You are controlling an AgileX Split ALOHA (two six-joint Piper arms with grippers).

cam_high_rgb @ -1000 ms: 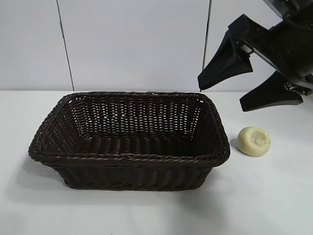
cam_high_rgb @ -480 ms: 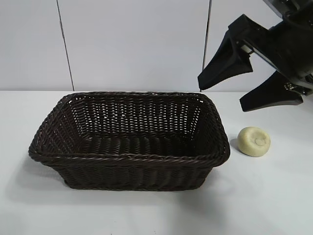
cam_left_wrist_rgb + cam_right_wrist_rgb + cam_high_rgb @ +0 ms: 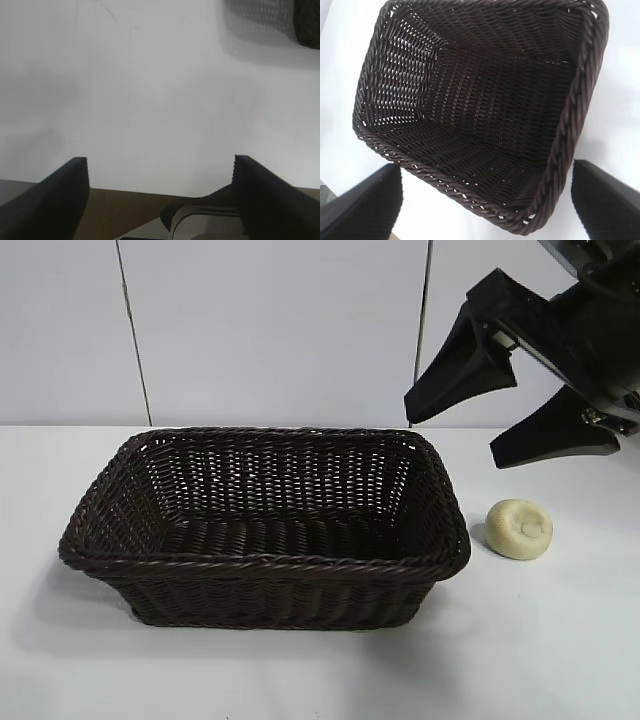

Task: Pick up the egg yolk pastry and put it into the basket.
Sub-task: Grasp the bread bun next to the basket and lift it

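One egg yolk pastry (image 3: pixel 520 529), unmoved, lies on the table just right of the empty basket (image 3: pixel 265 562). Right gripper (image 3: pixel 505 415) hangs near the basket as before, jaws spread, holding nothing; pickup not begun. Left gripper (image 3: pixel 160 175) open over bare table.

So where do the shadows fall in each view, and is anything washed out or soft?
Exterior view: soft shadows lie on the table under the basket and beside the egg yolk pastry. Left wrist view: the table is nearly featureless white, the basket corner looks soft and casts a grey shadow. Right wrist view: the weave is crisp and the surrounding table is bright.
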